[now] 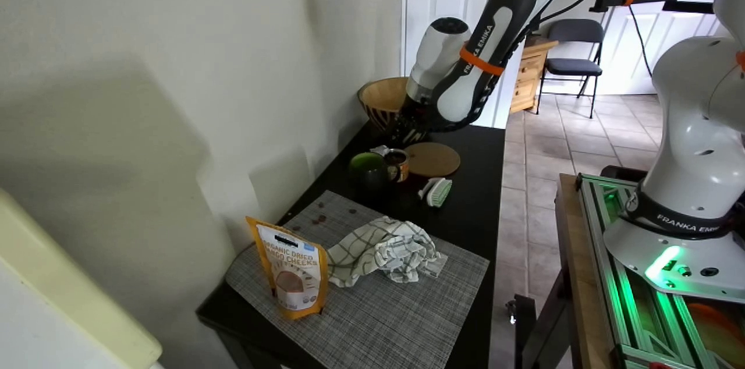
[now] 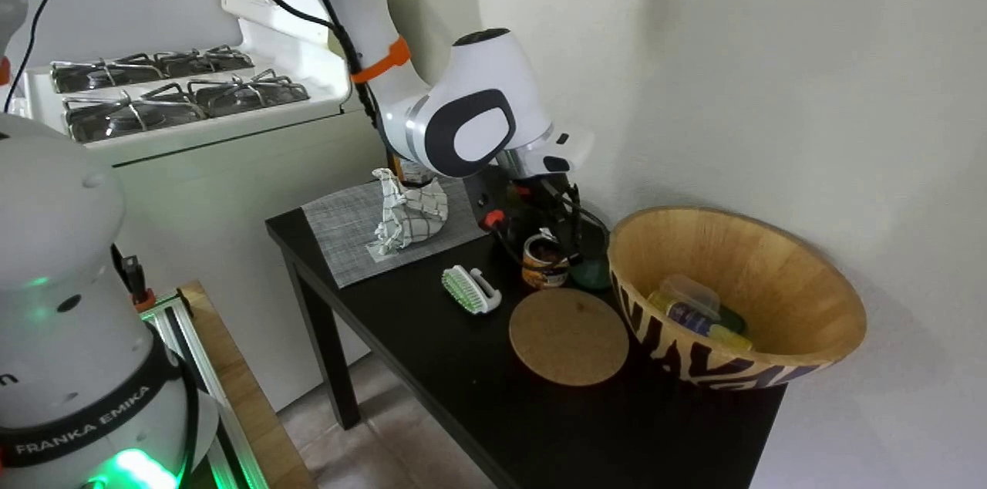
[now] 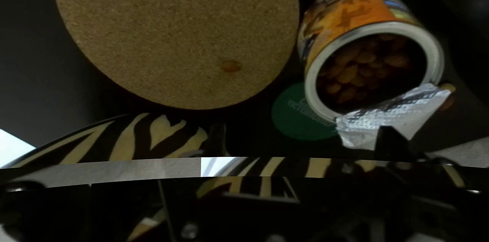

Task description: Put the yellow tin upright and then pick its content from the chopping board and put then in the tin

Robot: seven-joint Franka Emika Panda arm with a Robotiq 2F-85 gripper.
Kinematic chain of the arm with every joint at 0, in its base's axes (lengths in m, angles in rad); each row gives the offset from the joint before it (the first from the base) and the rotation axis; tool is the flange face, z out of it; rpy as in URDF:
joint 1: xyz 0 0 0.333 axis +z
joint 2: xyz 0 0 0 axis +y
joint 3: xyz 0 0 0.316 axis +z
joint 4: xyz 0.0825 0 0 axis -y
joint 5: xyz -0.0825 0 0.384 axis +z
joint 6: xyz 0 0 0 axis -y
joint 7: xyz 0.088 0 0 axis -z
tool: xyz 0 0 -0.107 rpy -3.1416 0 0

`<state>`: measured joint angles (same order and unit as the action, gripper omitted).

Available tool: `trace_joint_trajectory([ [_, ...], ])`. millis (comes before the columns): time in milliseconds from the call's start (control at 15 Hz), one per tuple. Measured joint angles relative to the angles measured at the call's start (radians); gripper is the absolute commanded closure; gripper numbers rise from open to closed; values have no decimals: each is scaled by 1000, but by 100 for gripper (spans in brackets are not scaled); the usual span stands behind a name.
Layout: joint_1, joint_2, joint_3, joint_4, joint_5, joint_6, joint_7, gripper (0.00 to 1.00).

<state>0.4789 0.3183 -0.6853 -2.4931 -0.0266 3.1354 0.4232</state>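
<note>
The orange-yellow tin stands upright on the black table, open, with many brown nuts inside. Its torn foil seal hangs from the rim. The tin also shows in both exterior views. The round tan chopping board lies beside the tin, also in both exterior views. One brown nut lies on it near the edge. Another nut is beside the tin by the foil. My gripper is open, fingers wide apart, above the table near tin and board; nothing shows between the fingers.
A striped wooden bowl stands close by the board and gripper. A green disc lies by the tin. A dark mug, a brush, a cloth, a mango pouch and a grey placemat are nearby.
</note>
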Motion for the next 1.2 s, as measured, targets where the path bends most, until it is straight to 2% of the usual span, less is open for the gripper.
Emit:
trace_joint_trajectory([
  [267,25,4,-57,-19,0,-4,1,12],
  [333,28,7,-64,-24,0,-7,2,19],
  [400,33,14,-71,-26,0,-11,4,21],
  [533,51,37,-96,-26,1,-15,15,39],
  [600,63,52,-113,-26,3,-15,26,15],
  [667,75,67,-128,-26,7,-15,39,35],
  [733,83,78,-137,-27,10,-15,52,35],
  [867,93,89,-144,-27,11,-15,67,21],
  [933,96,91,-146,-27,12,-15,68,0],
  [1067,97,91,-146,-26,13,-15,68,3],
  [1200,103,101,-156,-19,15,-15,77,0],
])
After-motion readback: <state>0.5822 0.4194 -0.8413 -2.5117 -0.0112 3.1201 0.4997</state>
